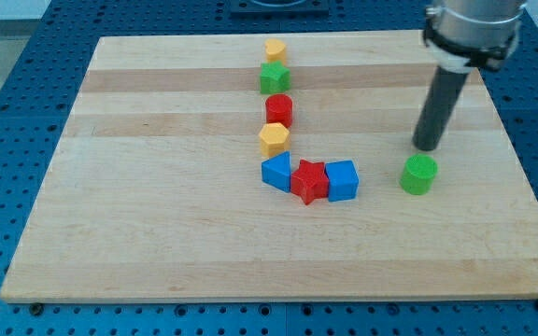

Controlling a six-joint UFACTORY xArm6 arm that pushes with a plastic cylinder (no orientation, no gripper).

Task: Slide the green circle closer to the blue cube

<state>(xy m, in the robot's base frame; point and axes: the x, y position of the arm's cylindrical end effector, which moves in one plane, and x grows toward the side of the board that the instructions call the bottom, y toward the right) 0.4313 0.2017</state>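
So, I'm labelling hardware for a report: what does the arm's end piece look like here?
A straight, dark, matte cylindrical rod hangs from a wider silver-grey metal collar with a black band. My tip is blunt and plain. No cables, markings or claw are visible.

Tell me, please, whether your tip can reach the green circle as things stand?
Probably yes. My tip sits just above the green circle in the view, with bare board between them and no other block nearby; the blue cube lies off to the view's left.
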